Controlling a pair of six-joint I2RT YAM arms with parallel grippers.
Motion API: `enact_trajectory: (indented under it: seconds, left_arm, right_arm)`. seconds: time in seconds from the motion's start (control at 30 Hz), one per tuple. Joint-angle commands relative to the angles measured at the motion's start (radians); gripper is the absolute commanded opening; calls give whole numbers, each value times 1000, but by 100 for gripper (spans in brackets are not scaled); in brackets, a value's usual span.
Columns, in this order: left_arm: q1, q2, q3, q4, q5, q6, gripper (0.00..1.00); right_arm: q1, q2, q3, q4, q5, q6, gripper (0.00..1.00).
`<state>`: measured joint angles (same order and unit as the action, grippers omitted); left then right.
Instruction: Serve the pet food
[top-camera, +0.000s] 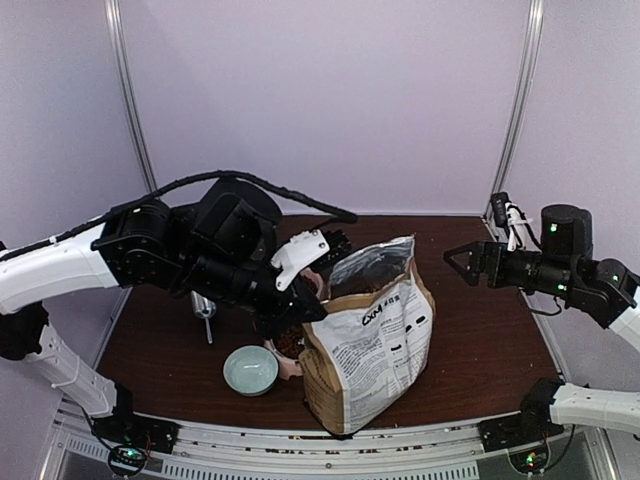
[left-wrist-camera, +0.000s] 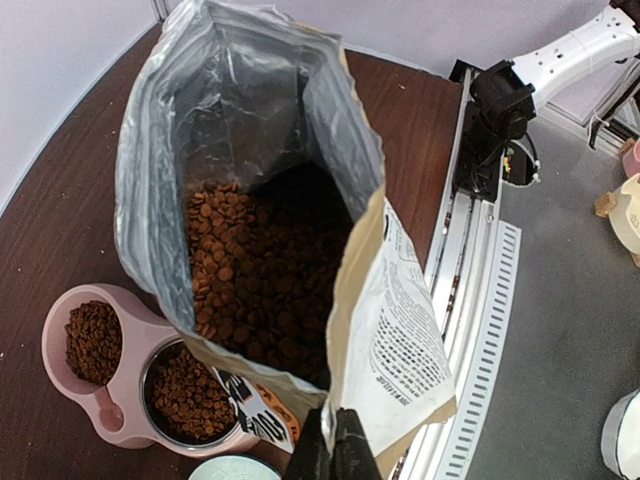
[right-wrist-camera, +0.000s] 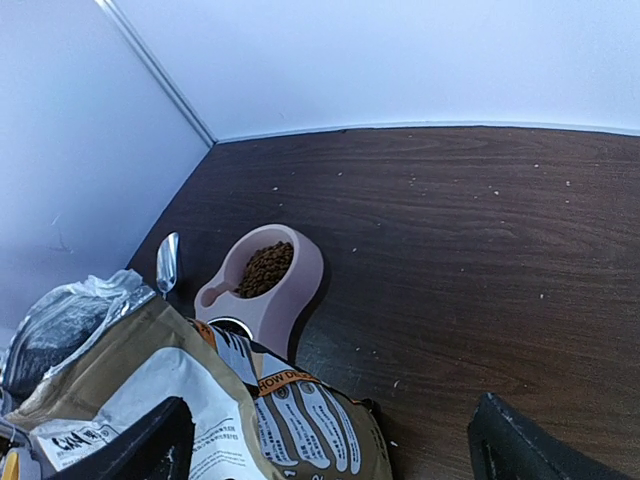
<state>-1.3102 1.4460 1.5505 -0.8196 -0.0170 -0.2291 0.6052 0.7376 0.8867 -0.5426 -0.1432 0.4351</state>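
Note:
The pet food (left-wrist-camera: 258, 270) is reddish-brown kibble that fills the open brown-and-white bag (top-camera: 372, 338). More kibble lies in both cups of the pink double bowl (left-wrist-camera: 60, 305), the far cup (left-wrist-camera: 93, 340) and the steel-lined cup (left-wrist-camera: 188, 392). My left gripper (left-wrist-camera: 337, 442) is shut on the near rim of the bag's mouth, and in the top view it (top-camera: 312, 308) is at the bag's upper left. My right gripper (top-camera: 463, 262) is open and empty, in the air to the right of the bag. In the right wrist view the bowl (right-wrist-camera: 290, 300) shows beyond the bag (right-wrist-camera: 200, 405).
A pale green round bowl (top-camera: 250, 370) stands near the front edge, left of the bag. A metal scoop (top-camera: 205, 312) lies on the table left of the pink bowl and also shows in the right wrist view (right-wrist-camera: 167, 262). Walls enclose the dark wooden table (top-camera: 480, 340).

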Motion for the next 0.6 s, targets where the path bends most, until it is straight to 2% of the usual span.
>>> enact_trajectory:
  seconds: [0.0,0.23,0.4,0.57]
  left_arm:
    - [16,-136,17,194,64,61,0]
    - [54,-199,-39,165,70,93,0]
    - [95,-244,-72,144,100,126,0]
    - [139,-295,-115,166,139,131,0]
  right_arm:
    - [-7,-21,-51,57,-186,-89,96]
    - [-5,-27,-149,158,-501,-114,91]
    - [-5,-32,-186,265,-541,-132,91]
    - [-5,38,-189,429,-596,-182,89]
